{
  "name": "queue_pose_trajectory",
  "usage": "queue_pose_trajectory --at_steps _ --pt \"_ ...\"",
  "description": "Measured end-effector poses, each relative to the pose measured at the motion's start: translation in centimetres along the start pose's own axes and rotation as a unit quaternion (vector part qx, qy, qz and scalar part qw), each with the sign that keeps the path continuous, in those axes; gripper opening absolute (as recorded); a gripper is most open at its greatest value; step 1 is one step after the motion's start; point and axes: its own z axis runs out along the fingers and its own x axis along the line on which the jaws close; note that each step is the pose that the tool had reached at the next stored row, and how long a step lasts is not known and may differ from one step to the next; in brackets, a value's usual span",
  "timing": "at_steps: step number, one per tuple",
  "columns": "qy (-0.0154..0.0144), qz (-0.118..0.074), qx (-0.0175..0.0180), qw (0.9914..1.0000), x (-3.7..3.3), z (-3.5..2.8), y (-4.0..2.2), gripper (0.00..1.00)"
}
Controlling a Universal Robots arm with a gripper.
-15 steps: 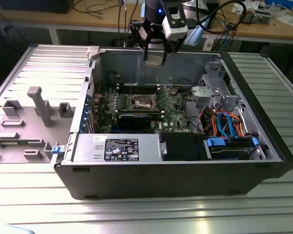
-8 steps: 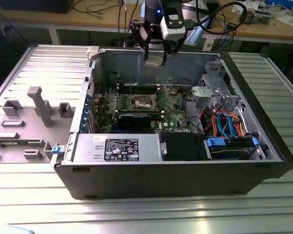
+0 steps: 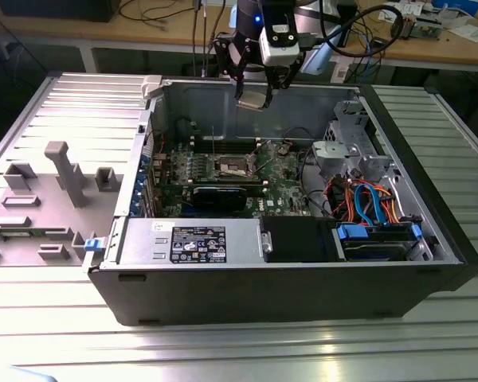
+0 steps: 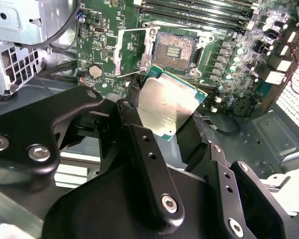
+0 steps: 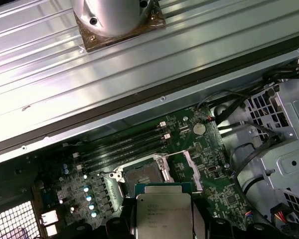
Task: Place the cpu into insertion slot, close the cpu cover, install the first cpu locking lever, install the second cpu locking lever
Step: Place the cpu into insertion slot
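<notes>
- Gripper (image 3: 254, 94) hanging from the arm high over the open computer case (image 3: 223, 294), near the level of its upper rim
- Closed partway, to the width of the chip, with black fingers (image 4: 132, 112) clamped on two opposite edges of the cpu (image 4: 167, 102) and nothing else in the grasp
- cpu in the air between the fingertips, silver-grey metal top turned up toward the wrist in both wrist views, thin green rim showing round its edge, touching nothing but the fingers
- Slightly tilted in the exterior view rather than level
- Insertion slot (image 4: 175, 50) below the gripper on the green circuit board (image 4: 224, 64), well apart from the cpu, dark centre exposed inside the silvery rim
- cpu cover (image 4: 131, 50) swung open on its hinge, just beside the slot, square window off the socket
- Long memory slots (image 5: 124, 147) just past the insertion slot as seen from the gripper, running along the board
- Round coin battery (image 4: 95, 70) on the board near the open cover, below the gripper
- Power supply with a label (image 3: 193, 243) low in the case along its near wall, well away from the gripper
- Bundle of orange and blue cables (image 3: 366, 199) lower in the case, off to the exterior view's right of the gripper
- Grey moulded tray (image 3: 56, 183) outside the case on the ribbed metal desk (image 3: 223, 350), well to the exterior view's left of the gripper
</notes>
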Motion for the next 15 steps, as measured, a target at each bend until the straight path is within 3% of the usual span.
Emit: queue_pose_trajectory --at_steps 2,4,9,13,15 --pt "-0.0005 0.004 0.0003 0.99999 0.0 0.02 0.0 0.55" --pt "-0.0024 0.023 0.0008 0.99974 0.0 0.07 0.0 0.55" --pt "-0.0071 0.076 0.0003 0.99711 -0.01 0.48 -0.04 0.55" --pt "-0.0074 0.081 0.0005 0.99669 0.22 0.76 -0.17 0.55" --pt "-0.0078 0.104 0.0007 0.99457 0.22 0.97 -0.19 0.55"
